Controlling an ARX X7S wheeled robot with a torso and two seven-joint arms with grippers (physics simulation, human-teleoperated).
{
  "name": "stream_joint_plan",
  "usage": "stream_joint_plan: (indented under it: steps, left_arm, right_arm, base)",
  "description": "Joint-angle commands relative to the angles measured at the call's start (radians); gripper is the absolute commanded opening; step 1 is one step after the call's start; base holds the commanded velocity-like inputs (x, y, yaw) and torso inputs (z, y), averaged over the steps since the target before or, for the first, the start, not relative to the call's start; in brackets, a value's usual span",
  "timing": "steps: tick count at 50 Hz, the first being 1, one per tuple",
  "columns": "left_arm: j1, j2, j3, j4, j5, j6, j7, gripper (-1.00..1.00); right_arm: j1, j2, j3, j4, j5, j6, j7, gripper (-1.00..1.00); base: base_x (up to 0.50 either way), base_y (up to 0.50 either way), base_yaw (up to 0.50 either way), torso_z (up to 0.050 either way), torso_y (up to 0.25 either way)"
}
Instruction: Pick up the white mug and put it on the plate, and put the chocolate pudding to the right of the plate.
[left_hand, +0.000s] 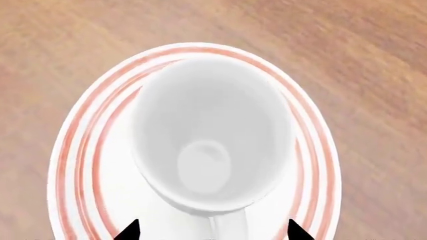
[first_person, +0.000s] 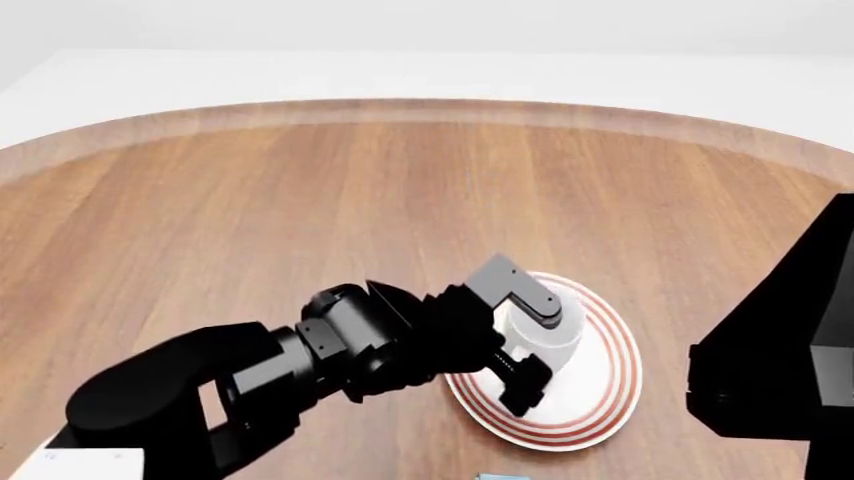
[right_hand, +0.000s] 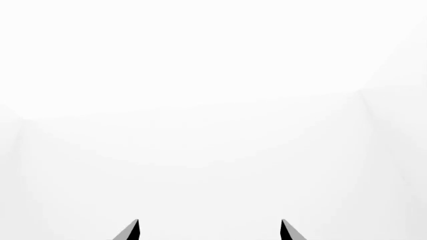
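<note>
Head view: shows the left arm (first_person: 240, 380) stretched forward over the wooden table (first_person: 400, 180), with the left gripper (first_person: 523, 337) at the white mug (first_person: 558, 335). Finds that mug standing upright on the plate (first_person: 607, 405), toward the plate's left and far part, with the red rings showing clear on the right and near sides. Puts one grey finger (first_person: 514, 285) on the far side of the mug and the other dark finger (first_person: 523, 388) on the near side, both set apart from the mug's wall. Catches the dark bulk of the right arm (first_person: 787, 350) at the right edge, well apart from the plate. Picks up a light blue sliver (first_person: 498, 477) at the bottom edge, just nearer than the plate, too little showing to name it. Left wrist view: looks straight down into the white mug (left_hand: 213, 135), empty and glossy inside, with the plate (left_hand: 67, 165) ringing it and the table (left_hand: 53, 50) beyond. Shows the left gripper (left_hand: 213, 231) spread wide, its two black tips straddling the mug's handle and clear of the body, gripping nothing. Right wrist view: gives only blank white beyond the right gripper (right_hand: 210, 231), with both tips held wide and nothing between them.
</note>
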Motion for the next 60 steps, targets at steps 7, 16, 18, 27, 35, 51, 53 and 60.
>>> stream_joint_plan:
  steps: [7,16,18,27,35,51,53,60]
  left_arm:
    - [0.012,-0.009,-0.036,0.102,0.01,0.001,-0.023,1.0]
    - [-0.027,-0.097,-0.069,0.257,-0.044,-0.048,-0.108,1.0]
    - [-0.034,-0.11,-0.075,0.285,-0.05,-0.05,-0.122,1.0]
    - [-0.067,-0.171,-0.086,0.402,-0.066,-0.078,-0.194,1.0]
    - [-0.102,-0.244,-0.122,0.555,-0.106,-0.092,-0.252,1.0]
    - [-0.167,-0.378,-0.161,0.835,-0.143,-0.122,-0.374,1.0]
    - [-0.176,-0.398,-0.167,0.874,-0.149,-0.125,-0.388,1.0]
    - [-0.201,-0.475,-0.212,0.99,-0.168,-0.104,-0.405,1.0]
  right_arm:
    - [0.002,-0.018,0.01,0.002,-0.029,0.0,-0.022,1.0]
    - [0.004,-0.016,0.002,0.0,-0.033,0.002,-0.021,1.0]
    - [0.005,-0.016,0.001,-0.001,-0.032,0.005,-0.02,1.0]
    - [0.005,-0.013,-0.002,-0.003,-0.034,0.004,-0.02,1.0]
    - [0.005,-0.014,-0.007,-0.001,-0.037,0.004,-0.019,1.0]
    - [0.003,-0.012,-0.016,-0.003,-0.04,0.003,-0.017,1.0]
    - [0.003,-0.012,-0.017,-0.001,-0.04,0.001,-0.017,1.0]
    - [0.005,-0.01,-0.019,-0.003,-0.04,0.004,-0.016,1.0]
  base:
    - [0.0,0.0,0.0,0.0,0.0]
    - [0.0,0.0,0.0,0.0,0.0]
    - [0.0,0.0,0.0,0.0,0.0]
    - [0.0,0.0,0.0,0.0,0.0]
    - [0.0,0.0,0.0,0.0,0.0]
    - [0.0,0.0,0.0,0.0,0.0]
    - [0.0,0.0,0.0,0.0,0.0]
    - [0.0,0.0,0.0,0.0,0.0]
